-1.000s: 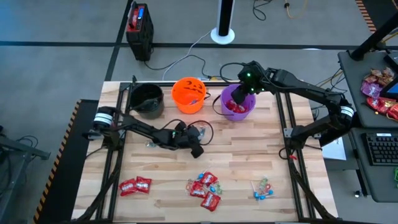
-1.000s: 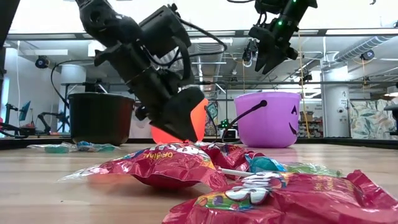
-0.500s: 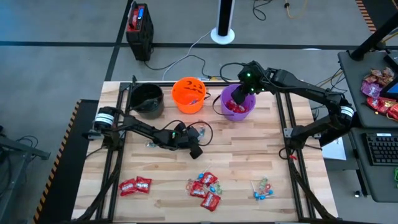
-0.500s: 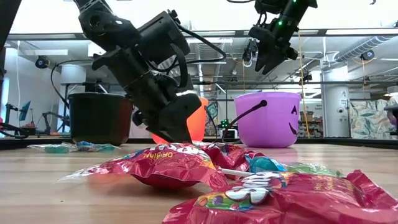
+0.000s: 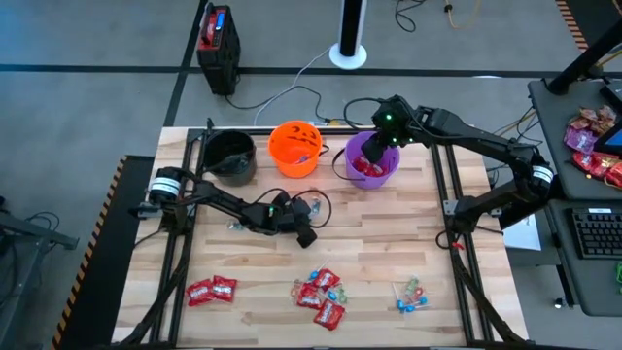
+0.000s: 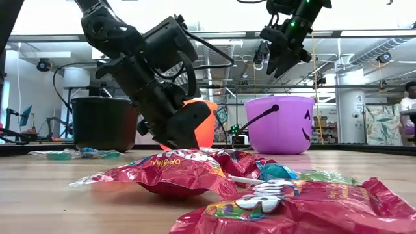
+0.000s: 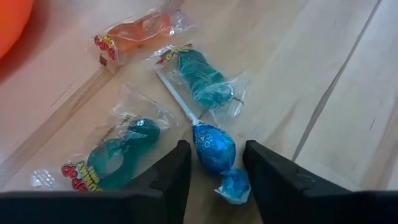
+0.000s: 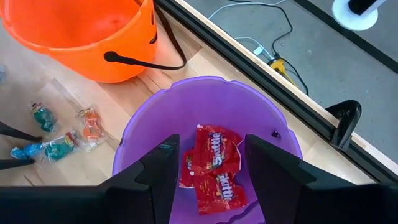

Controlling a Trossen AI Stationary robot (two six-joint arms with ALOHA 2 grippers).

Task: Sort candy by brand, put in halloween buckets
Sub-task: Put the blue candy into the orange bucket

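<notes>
High view. Wooden table (image 5: 389, 243); black bucket (image 5: 230, 156), orange bucket (image 5: 295, 147) and purple bucket (image 5: 369, 161) in a row along the far edge. Left gripper (image 5: 307, 226) low over mid-table by a few wrapped sweets; right gripper (image 5: 381, 146) above the purple bucket. Near edge: two red packets (image 5: 211, 289), a mixed candy heap (image 5: 319, 292), a lollipop cluster (image 5: 408, 295). Bare wood lies between these groups and to the right.

Low view. Left gripper (image 6: 179, 133) almost at the table surface, in front of the orange bucket; right gripper (image 6: 281, 55) well clear above the purple rim. Red packets (image 6: 175, 172) fill the foreground.

Left wrist view. Fingers (image 7: 174, 177) parted, straddling a blue lollipop (image 7: 213, 149), not clamped on it; teal sweets (image 7: 118, 152) and an orange sweet (image 7: 134, 31) beside it.

Right wrist view. Fingers (image 8: 163, 168) spread and empty over the purple bucket (image 8: 155, 121), which holds red packets (image 8: 214, 165).
</notes>
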